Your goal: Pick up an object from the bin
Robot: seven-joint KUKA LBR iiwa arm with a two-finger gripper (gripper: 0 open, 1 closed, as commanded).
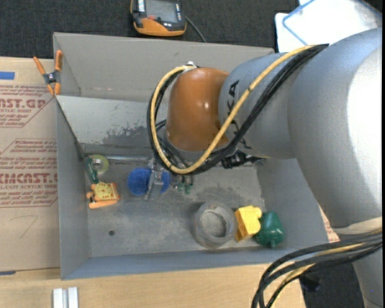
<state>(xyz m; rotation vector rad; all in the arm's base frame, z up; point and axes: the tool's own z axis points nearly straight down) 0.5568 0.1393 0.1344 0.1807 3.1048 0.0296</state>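
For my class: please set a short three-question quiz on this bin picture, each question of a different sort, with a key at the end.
1. True or false: the grey tape roll lies right beside the yellow block.
2. Which thing lies nearest the hand? A) the blue thing; B) the yellow block; C) the grey tape roll.
3. Fill in: seen in this view, the small orange-and-yellow thing lies near the ____ wall of the bin.

Key: 1 true; 2 A; 3 left.
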